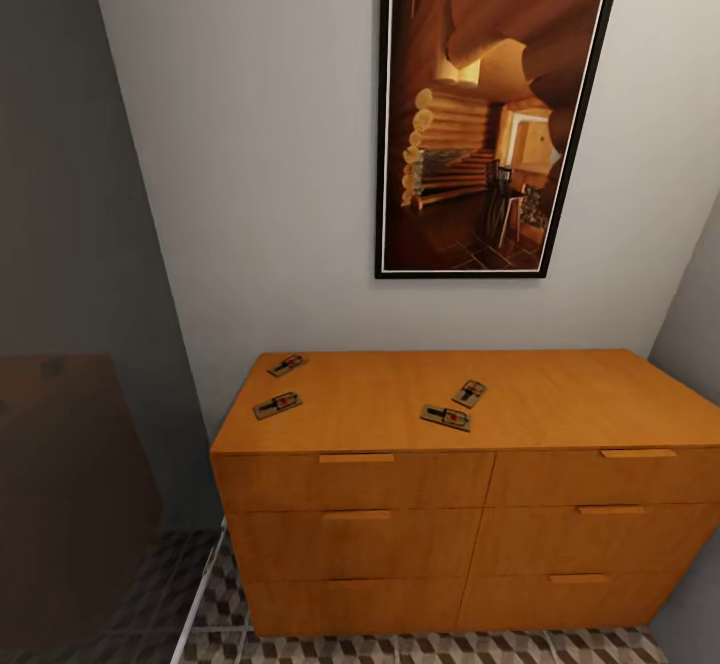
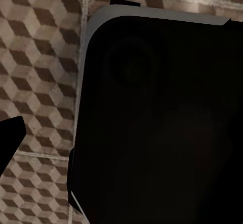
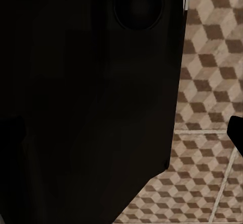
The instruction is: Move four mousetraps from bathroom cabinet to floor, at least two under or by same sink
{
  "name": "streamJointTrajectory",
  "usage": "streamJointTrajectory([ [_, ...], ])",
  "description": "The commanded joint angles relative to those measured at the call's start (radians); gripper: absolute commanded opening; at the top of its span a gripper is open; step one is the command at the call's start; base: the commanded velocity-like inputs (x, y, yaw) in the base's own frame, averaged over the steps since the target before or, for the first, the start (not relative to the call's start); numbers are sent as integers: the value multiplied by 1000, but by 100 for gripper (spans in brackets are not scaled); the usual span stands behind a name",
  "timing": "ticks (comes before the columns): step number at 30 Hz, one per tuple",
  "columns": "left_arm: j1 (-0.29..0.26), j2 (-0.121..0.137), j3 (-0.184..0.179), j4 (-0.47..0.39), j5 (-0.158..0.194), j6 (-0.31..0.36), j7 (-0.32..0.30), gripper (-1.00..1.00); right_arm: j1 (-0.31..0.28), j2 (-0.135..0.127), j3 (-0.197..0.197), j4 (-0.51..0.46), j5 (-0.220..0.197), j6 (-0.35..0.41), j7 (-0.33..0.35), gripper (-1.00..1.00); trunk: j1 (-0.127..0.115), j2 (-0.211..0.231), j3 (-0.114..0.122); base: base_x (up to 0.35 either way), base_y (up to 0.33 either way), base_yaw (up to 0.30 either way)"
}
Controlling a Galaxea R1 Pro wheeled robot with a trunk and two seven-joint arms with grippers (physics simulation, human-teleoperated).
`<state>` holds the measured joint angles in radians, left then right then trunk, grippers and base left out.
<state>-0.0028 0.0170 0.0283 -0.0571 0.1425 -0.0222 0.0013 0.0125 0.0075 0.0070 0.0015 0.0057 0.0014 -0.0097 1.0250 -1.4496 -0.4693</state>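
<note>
Mousetraps (image 1: 446, 417) all four on cabinet (image 1: 400, 504) top, none picked. Next: reach fwd, grasp one. Jaw state: can't tell.

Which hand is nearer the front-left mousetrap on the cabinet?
Probably left: that mousetrap lies left of centre on the cabinet; both wrist cameras face floor tiles, so both arms hang low.

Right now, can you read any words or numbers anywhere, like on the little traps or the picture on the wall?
No readable text anywhere.
Four small tan wooden mousetraps on the orange-brown wooden cabinet: red spots, no readable letters.
Black-framed log-cabin picture: no words.
Cabinet drawer fronts: no labels.
Cube-patterned floor tiles: pattern only.
</note>
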Motion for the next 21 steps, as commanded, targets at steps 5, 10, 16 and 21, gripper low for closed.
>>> streamJointTrajectory([
  [5, 0, 0, 2, 0, 6, -2, 0, 100, 0, 0, 1, 0, 1, 0, -1, 100, 0, 0, -1, 6, 0, 0],
  [10, 0, 0, 2, 0, 6, -2, 0, 100, 0, 0, 1, 0, 2, 0, -1, 100, 0, 0, -1, 1, 0, 0],
  [16, 0, 0, 2, 0, 6, -2, 0, 100, 0, 0, 1, 0, 2, 0, -1, 100, 0, 0, -1, 49, 0, 0],
  [21, 0, 0, 2, 0, 6, -2, 0, 100, 0, 0, 1, 0, 2, 0, -1, 100, 0, 0, -1, 167, 0, 0],
])
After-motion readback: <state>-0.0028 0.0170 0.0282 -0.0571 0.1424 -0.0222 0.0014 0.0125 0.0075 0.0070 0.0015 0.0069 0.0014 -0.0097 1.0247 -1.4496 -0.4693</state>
